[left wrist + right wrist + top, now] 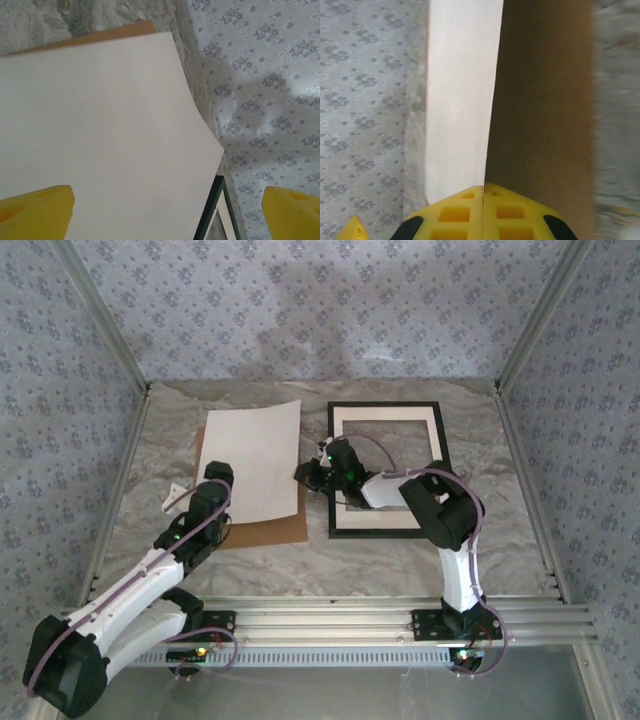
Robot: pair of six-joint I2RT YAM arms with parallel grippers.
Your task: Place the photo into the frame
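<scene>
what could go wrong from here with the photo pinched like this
1. The right gripper is shut on just the edge of the photo, and the sheet bows. It may crease or slip out on the way to the frame.
2. The left gripper stands open, so one thin pinch carries the sheet. Its free end might drag on the backing board.

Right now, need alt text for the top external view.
The photo, white side up, lies partly over a brown backing board left of centre. The right end effector is shut on its right edge, and the left end effector sits open at its near-left edge. The black frame lies flat to the right.
</scene>
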